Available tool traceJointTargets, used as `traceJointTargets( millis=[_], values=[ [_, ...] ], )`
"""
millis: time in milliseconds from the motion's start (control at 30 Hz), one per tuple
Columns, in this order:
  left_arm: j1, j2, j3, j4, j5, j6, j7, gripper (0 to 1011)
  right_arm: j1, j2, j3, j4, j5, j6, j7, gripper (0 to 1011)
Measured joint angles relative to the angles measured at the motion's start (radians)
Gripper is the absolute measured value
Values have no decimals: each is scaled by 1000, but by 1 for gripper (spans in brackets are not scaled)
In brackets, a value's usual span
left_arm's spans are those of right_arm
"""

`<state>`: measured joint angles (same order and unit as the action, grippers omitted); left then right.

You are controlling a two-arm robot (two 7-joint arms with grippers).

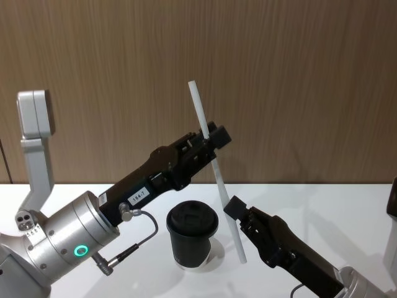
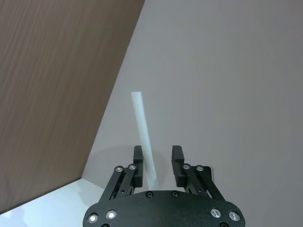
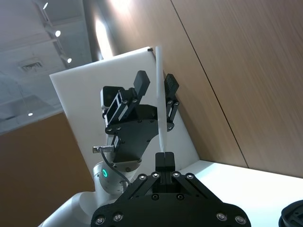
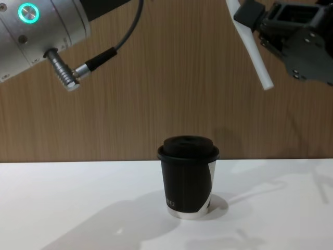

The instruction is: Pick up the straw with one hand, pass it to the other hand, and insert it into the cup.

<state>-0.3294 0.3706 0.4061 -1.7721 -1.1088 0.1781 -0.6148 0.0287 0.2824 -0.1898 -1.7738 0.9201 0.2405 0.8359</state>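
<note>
Right gripper [image 1: 234, 210] was clamped low on the straw [image 1: 220, 180]; left gripper [image 1: 209, 139] stood open around its upper part. Risk: right releasing before left closed would drop the straw beside the cup [image 1: 193, 239]

The smooth matt white straw [image 1: 214, 167] looks plastic, the cup [image 1: 189, 248] matt black paper under a slightly shiny plastic lid [image 1: 193, 218], the desk [image 1: 322, 198] smooth white, the wall [image 1: 279, 74] brown wood-grain, the left wrist [image 1: 68, 233] satin silver metal.
</note>
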Motion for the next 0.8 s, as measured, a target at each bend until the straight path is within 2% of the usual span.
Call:
traceJointTargets(
  millis=[367,800],
  values=[
    [-1,6,4,0,-9,-13,6,73,0,0,0,0,0,0,0,0],
    [0,16,7,6,-21,-31,3,10,0,0,0,0,0,0,0,0]
  ],
)
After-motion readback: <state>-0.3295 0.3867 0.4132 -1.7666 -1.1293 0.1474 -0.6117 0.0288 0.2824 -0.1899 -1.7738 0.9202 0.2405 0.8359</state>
